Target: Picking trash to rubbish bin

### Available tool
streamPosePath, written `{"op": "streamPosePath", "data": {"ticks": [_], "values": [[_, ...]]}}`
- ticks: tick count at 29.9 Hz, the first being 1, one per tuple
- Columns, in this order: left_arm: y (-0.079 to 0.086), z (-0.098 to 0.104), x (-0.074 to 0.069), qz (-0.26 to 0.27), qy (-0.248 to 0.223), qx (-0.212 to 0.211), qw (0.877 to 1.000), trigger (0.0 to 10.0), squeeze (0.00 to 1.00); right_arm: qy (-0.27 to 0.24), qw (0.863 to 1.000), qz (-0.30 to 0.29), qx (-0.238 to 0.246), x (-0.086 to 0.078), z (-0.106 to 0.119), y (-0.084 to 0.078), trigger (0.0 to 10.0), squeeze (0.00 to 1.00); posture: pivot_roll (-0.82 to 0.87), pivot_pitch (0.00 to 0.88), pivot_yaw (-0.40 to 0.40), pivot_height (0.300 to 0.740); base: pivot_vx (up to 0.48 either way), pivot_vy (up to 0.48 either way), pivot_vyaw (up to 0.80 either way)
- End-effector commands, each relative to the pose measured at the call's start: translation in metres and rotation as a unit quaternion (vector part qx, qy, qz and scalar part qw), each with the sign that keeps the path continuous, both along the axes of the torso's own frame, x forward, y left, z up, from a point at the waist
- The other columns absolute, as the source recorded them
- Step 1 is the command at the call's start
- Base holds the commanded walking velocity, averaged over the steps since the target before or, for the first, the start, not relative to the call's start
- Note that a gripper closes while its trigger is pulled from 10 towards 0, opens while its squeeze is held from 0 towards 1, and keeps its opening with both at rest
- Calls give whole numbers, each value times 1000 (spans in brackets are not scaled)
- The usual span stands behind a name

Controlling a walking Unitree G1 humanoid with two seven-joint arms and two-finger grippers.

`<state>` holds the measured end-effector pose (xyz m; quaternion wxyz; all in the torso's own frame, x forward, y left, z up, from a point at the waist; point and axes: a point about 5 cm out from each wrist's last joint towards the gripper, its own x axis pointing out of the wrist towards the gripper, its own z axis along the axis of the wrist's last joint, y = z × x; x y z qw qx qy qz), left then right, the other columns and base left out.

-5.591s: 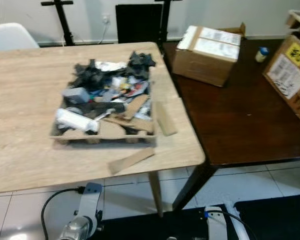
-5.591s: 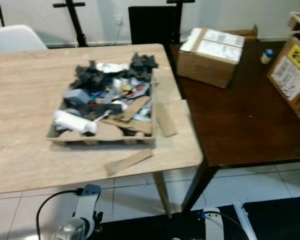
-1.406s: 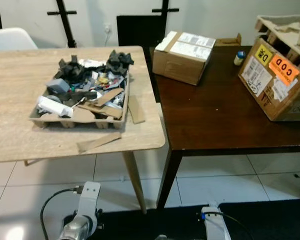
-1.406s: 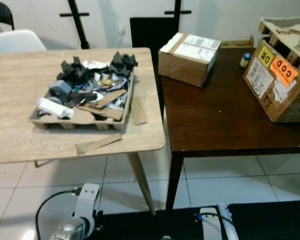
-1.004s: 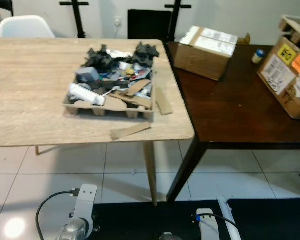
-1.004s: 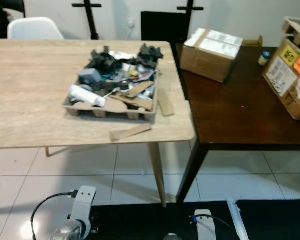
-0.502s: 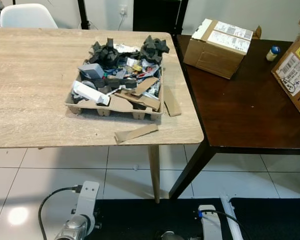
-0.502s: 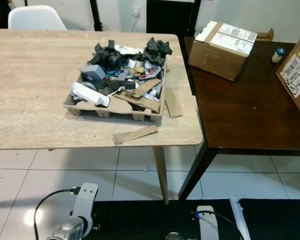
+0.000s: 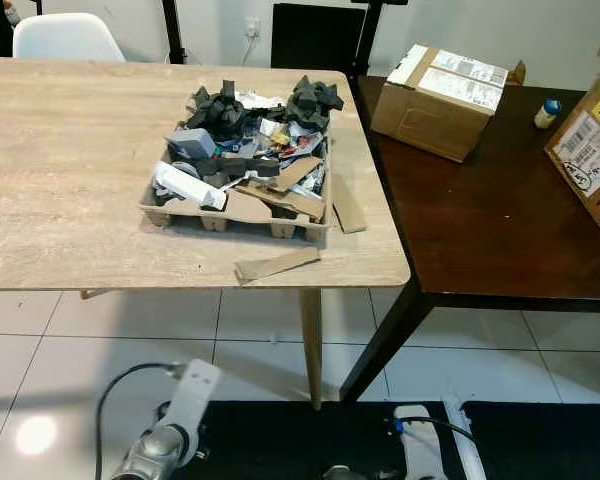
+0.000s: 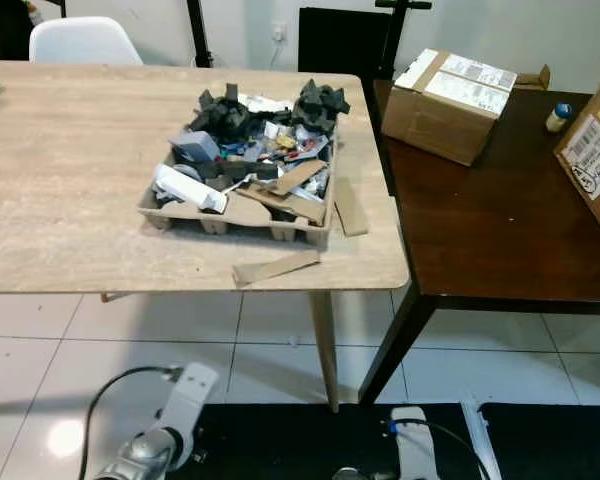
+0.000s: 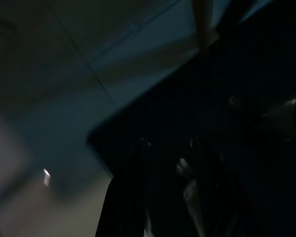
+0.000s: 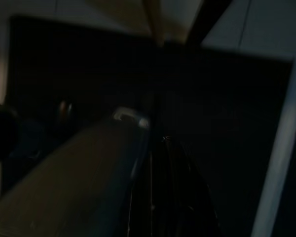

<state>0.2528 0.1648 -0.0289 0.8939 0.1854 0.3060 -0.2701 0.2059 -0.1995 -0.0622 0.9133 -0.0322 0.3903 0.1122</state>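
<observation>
The robot faces the tray [image 9: 180, 214] of trash [image 9: 248, 150] on the pale counter [image 9: 60, 180], both arms hanging low, nothing picked yet. I cannot tell how either arm's jaws stand. Next it needs to raise an arm over the tray and take one piece.

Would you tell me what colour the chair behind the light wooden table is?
White; the chair shows best in the right eye view.

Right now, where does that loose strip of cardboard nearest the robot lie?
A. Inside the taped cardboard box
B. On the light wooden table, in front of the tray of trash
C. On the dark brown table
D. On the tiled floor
B: the cardboard strip lies flat on the light wooden table, between its near edge and the tray of trash.
</observation>
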Motion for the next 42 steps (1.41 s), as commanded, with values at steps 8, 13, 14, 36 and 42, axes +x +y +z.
{"op": "streamPosePath", "data": {"ticks": [8,13,14,36,42], "values": [[0,84,22,-197,-10,-99,975,10000,0,-114,954,227,157,43,77,12,10000,0,12,151,-40,740,0,0,0],[-11,167,48,-228,-119,-185,949,10000,0,-193,900,308,240,69,153,21,10000,0,18,149,-47,740,0,0,0],[-14,187,55,-230,-156,-202,939,10000,0,-221,888,314,251,76,171,23,10000,0,18,146,-48,740,0,0,0],[-7,287,152,-15,-417,-45,908,10000,1000,-450,872,120,150,159,286,46,10000,0,12,147,-30,740,0,0,0],[-18,293,159,-14,-425,-42,904,10000,1000,-453,878,97,122,162,283,54,10000,0,2,155,-11,740,0,0,0]]}}
